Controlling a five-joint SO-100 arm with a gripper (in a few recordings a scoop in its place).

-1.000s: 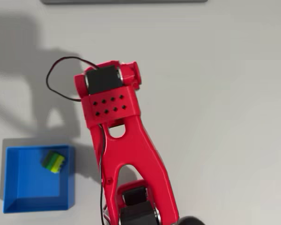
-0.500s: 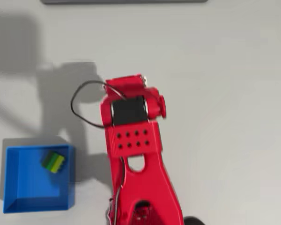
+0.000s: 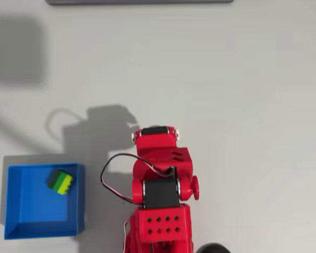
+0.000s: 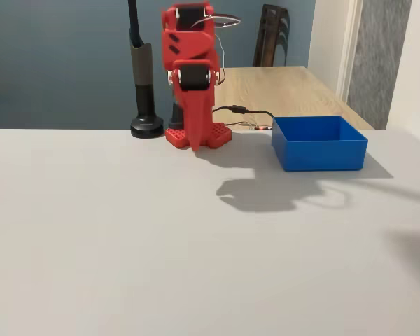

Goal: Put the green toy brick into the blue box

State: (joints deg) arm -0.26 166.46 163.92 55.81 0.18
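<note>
Green toy brick [image 3: 60, 182] sits inside the blue box [image 3: 21, 221], near the box's upper right corner in the overhead view, tilted a bit, lime top over darker green layer.

Largest first: grey table [image 3: 242, 105] takes up most of both views. Overhead view shows a dark strip [image 3: 139, 1] at the top edge; fixed view instead shows a wooden table [image 4: 287, 87] behind, a dark chair back [image 4: 273, 28] and a blue-grey wall.

Red arm [image 3: 160, 195] is folded up over its base at the bottom centre of the overhead view, black motor blocks and a looping black cable [image 3: 113, 179] visible from above. In the fixed view the arm [image 4: 192, 77] stands upright on its red base plate [image 4: 213, 136], with the gripper [image 4: 194, 136] pointing down, tip just above the table. Jaws look pressed together into one point there, nothing between them. A black post [image 4: 143, 84] on a round foot stands just left of the arm in that view.

Blue box: overhead view shows its floor and the brick; fixed view [image 4: 318, 143] shows outer walls and rim, brick hidden by the wall. Box is right of the arm in the fixed view, left of it in the overhead view, apart from the base.
</note>
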